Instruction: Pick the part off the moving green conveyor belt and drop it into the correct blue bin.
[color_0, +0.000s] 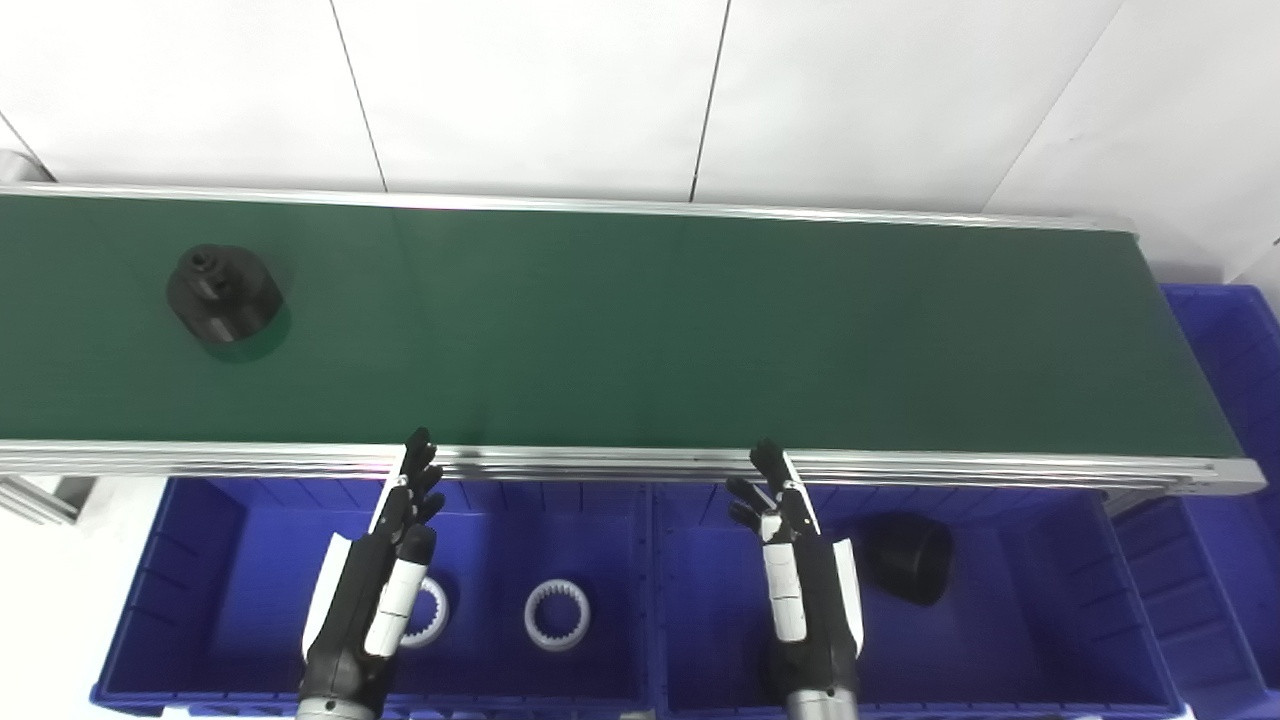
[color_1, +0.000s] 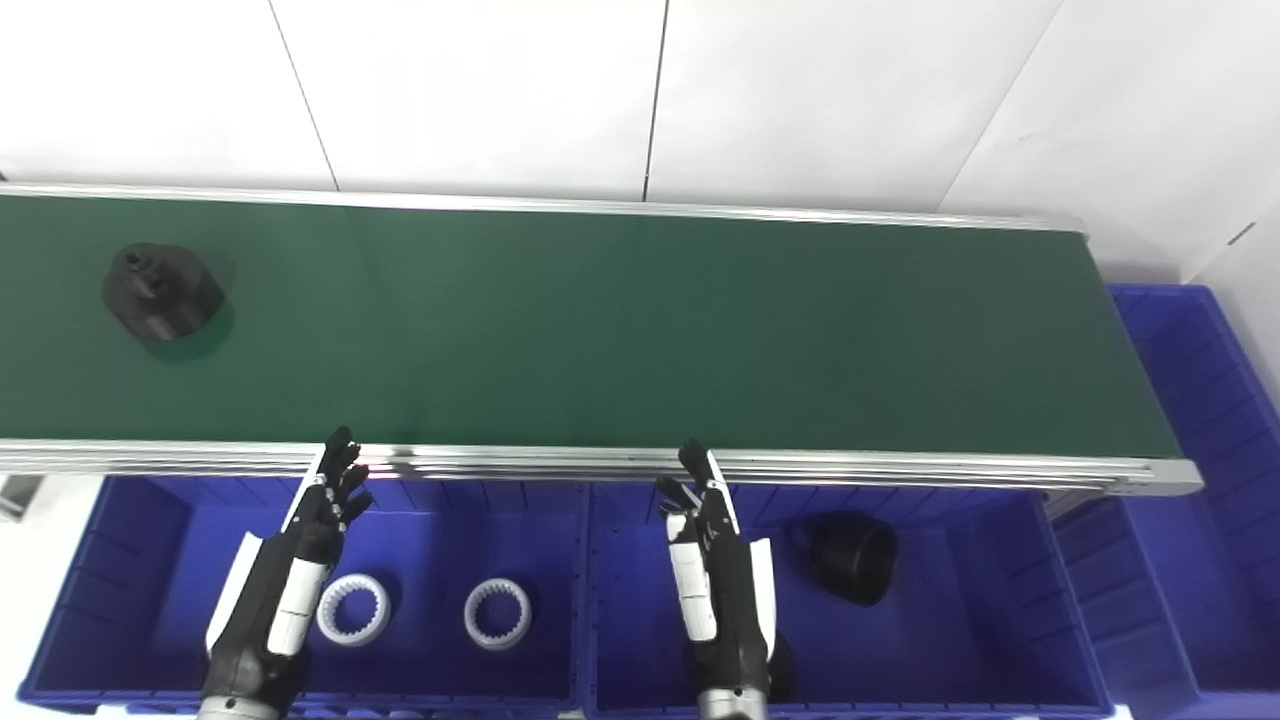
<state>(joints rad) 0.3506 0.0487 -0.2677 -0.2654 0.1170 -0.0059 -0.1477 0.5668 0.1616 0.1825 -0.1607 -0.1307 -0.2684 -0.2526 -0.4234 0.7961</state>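
Black cylindrical part (color_0: 222, 294) sits at the conveyor belt's (color_0: 640, 330) 9 o'clock end. Left hand (color_0: 385, 570) and right hand (color_0: 795, 560) both released, fingers spread, holding nothing, over the blue bins. Left bin (color_0: 200, 560): two white toothed rings (color_0: 557, 614). Right bin (color_0: 1050, 580): two black parts (color_0: 908, 557).

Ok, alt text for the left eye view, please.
A black part rides the left end of the green belt. Both hands, left and right, hover open over blue bins: the left bin holds two white rings, the right bin two more black parts.
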